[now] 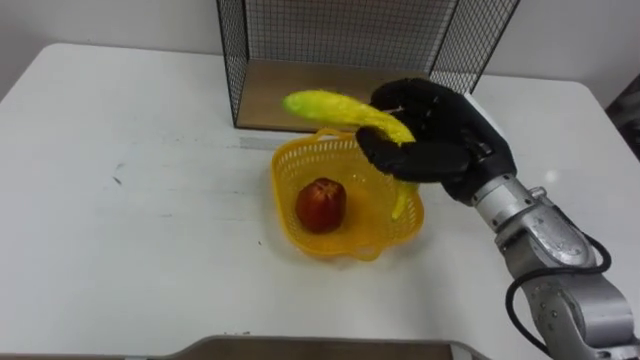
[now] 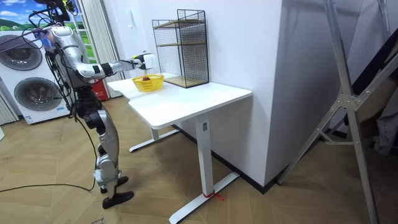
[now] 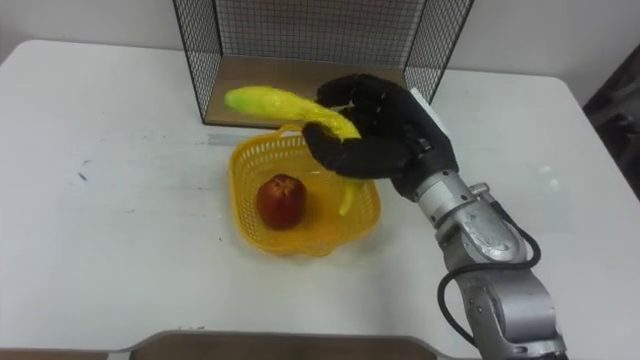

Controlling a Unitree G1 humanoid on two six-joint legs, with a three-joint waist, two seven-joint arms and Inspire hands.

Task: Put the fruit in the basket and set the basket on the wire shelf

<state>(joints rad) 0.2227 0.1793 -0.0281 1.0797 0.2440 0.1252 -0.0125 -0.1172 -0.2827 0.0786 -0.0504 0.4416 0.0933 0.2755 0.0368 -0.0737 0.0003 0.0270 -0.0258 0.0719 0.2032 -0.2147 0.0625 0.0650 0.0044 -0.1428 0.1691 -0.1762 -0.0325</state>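
White table surface is seen with a wire shelf at its far edge and a yellow basket just in front of it. A red apple lies inside the basket. A banana is held above the basket's far rim, clasped around its middle by the curled fingers of the right hand, one end pointing left. If released like this, the long fruit could be caught across the rim and roll out, or the light basket could be tipped.
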